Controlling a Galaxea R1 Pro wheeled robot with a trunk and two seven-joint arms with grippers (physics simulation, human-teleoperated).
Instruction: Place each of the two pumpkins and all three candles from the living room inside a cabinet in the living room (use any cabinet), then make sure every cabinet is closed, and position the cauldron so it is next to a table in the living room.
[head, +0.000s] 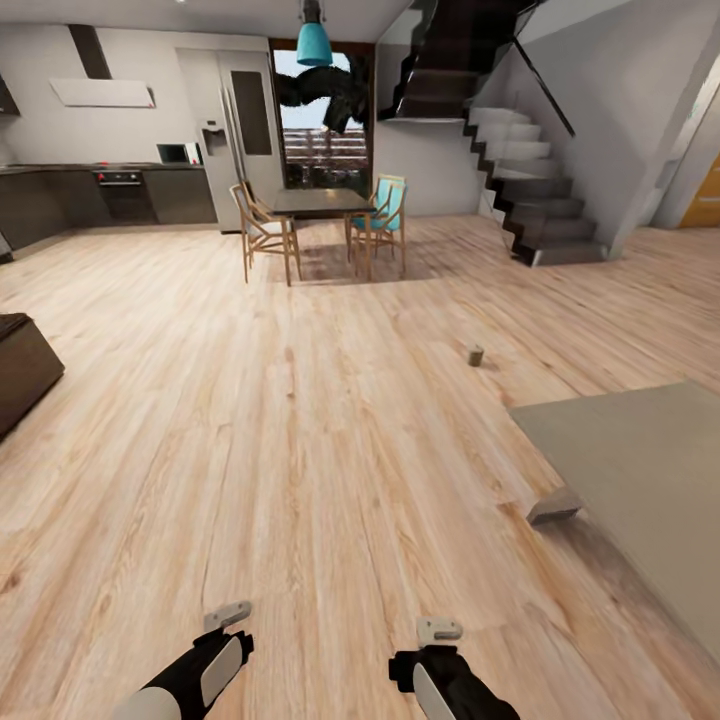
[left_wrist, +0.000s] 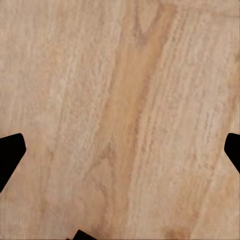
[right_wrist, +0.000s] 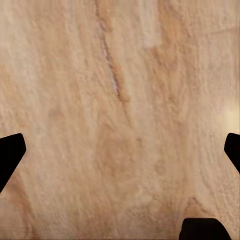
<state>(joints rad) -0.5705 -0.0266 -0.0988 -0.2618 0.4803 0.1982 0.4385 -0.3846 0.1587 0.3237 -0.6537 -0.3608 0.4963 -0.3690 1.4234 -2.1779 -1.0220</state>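
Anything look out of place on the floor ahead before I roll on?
Yes: one candle stands alone on the bare plank floor, ahead and to the right, beyond the far corner of the coffee table. Nothing looks spilled or damaged.

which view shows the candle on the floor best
The head view. There the candle stands as a small grey-beige stub on the plank floor, beyond the far corner of the grey table. Both wrist views look straight down at wood planks between open pincer fingertips, and give nothing of the candle.
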